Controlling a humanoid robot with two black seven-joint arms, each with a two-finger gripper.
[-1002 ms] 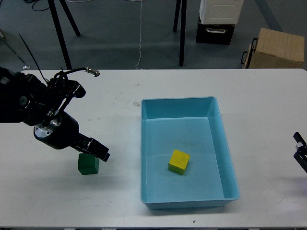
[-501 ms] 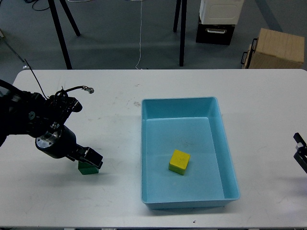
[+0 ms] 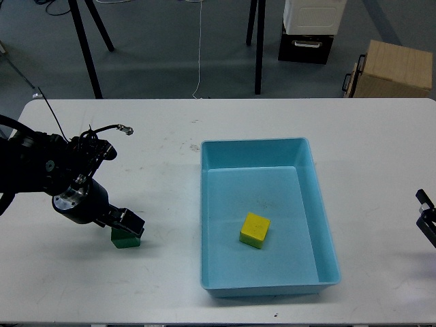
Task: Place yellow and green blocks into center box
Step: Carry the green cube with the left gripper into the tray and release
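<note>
- My left hand sits right on the green block, on the worktop left of the blue tray; grip: I cannot tell.
- Yellow block lies inside the tray.
- Right hand barely shows; state unclear.
</note>
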